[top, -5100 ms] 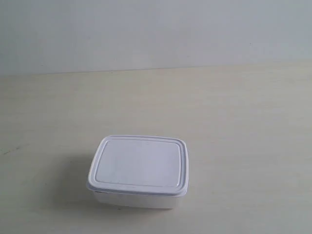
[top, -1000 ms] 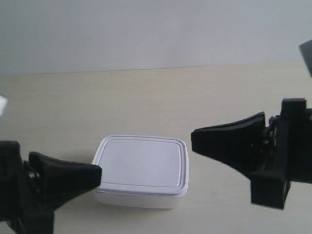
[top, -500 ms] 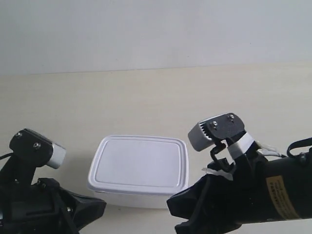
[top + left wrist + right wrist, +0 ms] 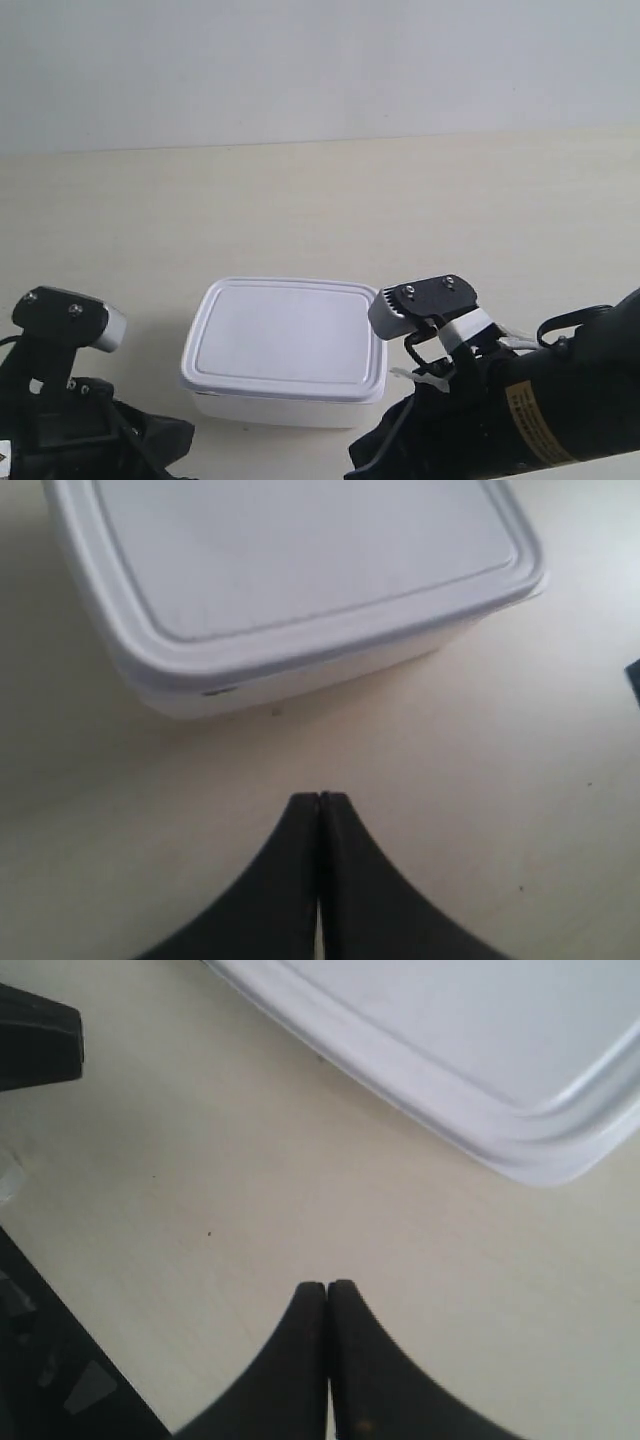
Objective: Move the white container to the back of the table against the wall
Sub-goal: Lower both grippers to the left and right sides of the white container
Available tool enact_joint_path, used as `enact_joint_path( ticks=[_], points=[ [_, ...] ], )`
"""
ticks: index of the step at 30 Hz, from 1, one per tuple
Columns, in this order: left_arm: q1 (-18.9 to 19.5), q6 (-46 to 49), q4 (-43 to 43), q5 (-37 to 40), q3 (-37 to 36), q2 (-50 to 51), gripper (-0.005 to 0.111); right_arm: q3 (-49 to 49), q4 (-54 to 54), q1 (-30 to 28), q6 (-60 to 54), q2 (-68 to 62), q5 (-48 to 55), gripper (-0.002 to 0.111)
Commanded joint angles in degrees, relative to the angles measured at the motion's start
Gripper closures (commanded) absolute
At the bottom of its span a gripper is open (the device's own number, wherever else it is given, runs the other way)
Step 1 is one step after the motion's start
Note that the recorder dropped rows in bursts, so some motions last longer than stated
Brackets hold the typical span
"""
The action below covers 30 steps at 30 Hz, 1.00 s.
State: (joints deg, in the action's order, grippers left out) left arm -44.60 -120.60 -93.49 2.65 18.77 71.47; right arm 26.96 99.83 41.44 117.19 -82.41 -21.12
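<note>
The white container (image 4: 285, 345) rests lid-on on the table (image 4: 420, 210), well short of the wall (image 4: 320, 70). In the left wrist view my left gripper (image 4: 319, 798) is shut on nothing, its tips a short way from the white container's (image 4: 290, 570) side wall, not touching. My right gripper (image 4: 326, 1286) is also shut and empty, just off a rounded corner of the white container (image 4: 450, 1040). In the exterior view one arm (image 4: 65, 400) sits low at the left of the box and the other arm (image 4: 500, 410) at its right; their fingertips show there.
Bare table stretches between the box and the wall. Black parts of the other arm (image 4: 35, 1045) show at the edge of the right wrist view. A few tiny dark specks (image 4: 209, 1232) mark the tabletop.
Both arms have dropped lower in the exterior view. The one at the right has shifted left, closer to the box's corner. The box has not moved.
</note>
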Motion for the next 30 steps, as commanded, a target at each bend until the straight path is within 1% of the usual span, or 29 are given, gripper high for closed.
enact_joint_path(
  ticks=[1, 5, 10, 17, 30],
  points=[
    [0.13, -0.16, 1.81, 0.08, 1.1, 5.77, 0.107, 0.36, 0.11, 0.23, 0.81, -1.43, 1.55, 0.108],
    [0.13, -0.02, 1.81, 0.48, 2.26, 9.18, 0.107, 0.36, 0.11, 0.23, 0.77, -2.33, 2.96, 0.108],
    [0.13, 0.32, 1.61, 0.41, 3.55, 11.01, 0.107, 0.36, 0.11, 0.23, 0.77, -3.39, 6.06, 0.108],
    [0.13, 0.87, 1.4, 4.13, 4.58, 11.25, 0.107, 0.36, 0.11, 0.23, 0.77, -4.79, 9.01, 0.108],
    [0.13, 1.61, 1.4, 5.11, 6.95, 11.25, 0.107, 3.49, 0.11, 0.23, 1.2, -5.63, 8.79, 0.108]
  ],
)
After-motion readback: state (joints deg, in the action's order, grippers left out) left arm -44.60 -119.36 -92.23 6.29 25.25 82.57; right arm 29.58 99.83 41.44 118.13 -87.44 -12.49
